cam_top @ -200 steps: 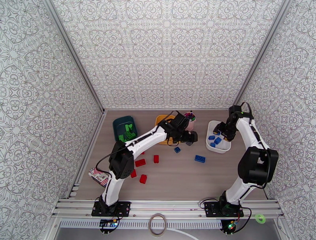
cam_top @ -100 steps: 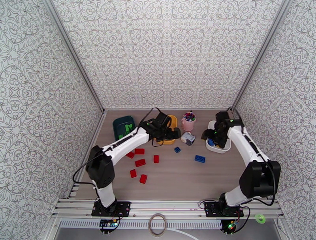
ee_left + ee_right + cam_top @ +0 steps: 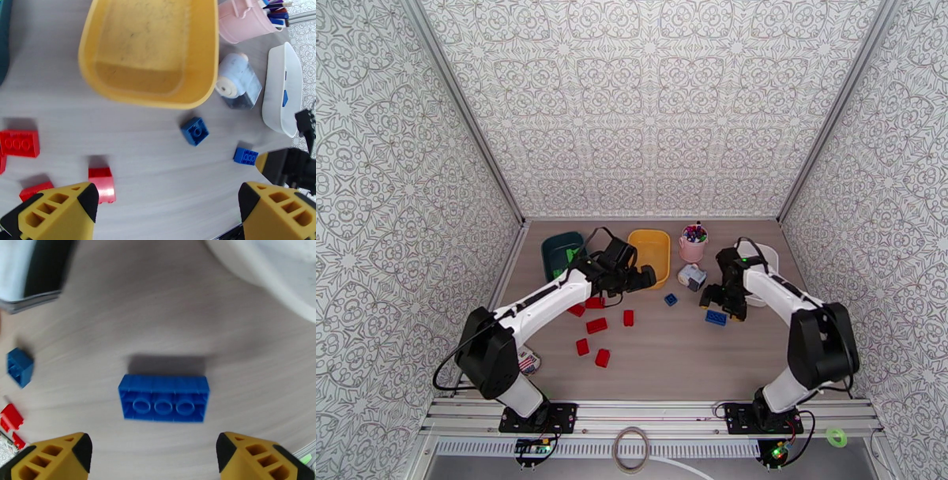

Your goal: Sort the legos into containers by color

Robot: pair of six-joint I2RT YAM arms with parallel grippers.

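Three tubs stand along the far part of the table (image 3: pixel 671 371): the dark teal tub (image 3: pixel 553 253) at left with green legos (image 3: pixel 570 256) inside, the yellow tub (image 3: pixel 651 251) in the middle, and the white tub (image 3: pixel 768 256) at right, partly covered by the right arm. A pink cup (image 3: pixel 694 246) of pens and a small white-grey box (image 3: pixel 692 276) sit between the yellow and white tubs. Red legos (image 3: pixel 596 324) lie loose on the table in front of the teal tub, under and near the left arm. The striped packet (image 3: pixel 526 362) lies at the near left edge. The left gripper (image 3: pixel 168 205) hangs above the table just in front of the yellow tub, jaws spread wide and holding nothing. A small blue brick (image 3: pixel 195 131) lies on the wood ahead of it. The right gripper (image 3: pixel 156 455) is low over the table, jaws wide apart and holding nothing. The long blue brick (image 3: pixel 164 404) lies just ahead of its fingertips, touching neither, with three round tubes facing the camera.
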